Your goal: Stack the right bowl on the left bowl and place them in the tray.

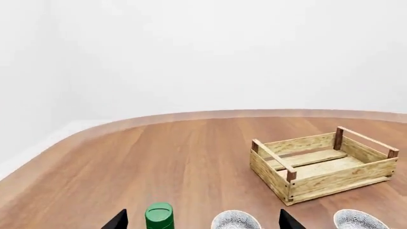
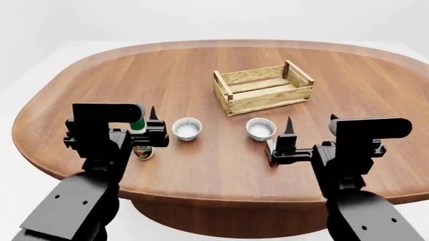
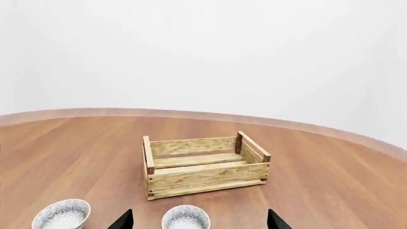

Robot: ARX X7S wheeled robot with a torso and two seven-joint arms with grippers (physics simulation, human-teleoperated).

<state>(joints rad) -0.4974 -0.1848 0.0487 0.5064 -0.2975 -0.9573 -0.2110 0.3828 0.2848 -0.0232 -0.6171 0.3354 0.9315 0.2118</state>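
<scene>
Head view is showing me the wooden surface (image 2: 201, 70) filling most of the frame, with the tray (image 2: 262, 87) sitting upper centre, nothing in it. Both bowls are sitting below it, well apart: the left bowl (image 2: 187, 128) at centre left, the right bowl (image 2: 260, 128) just right of centre. A green-capped bottle (image 2: 140, 140) is standing beside my left gripper (image 2: 152, 131). I am holding both the left and the right gripper (image 2: 282, 145) with fingers apart, above the surface.
</scene>
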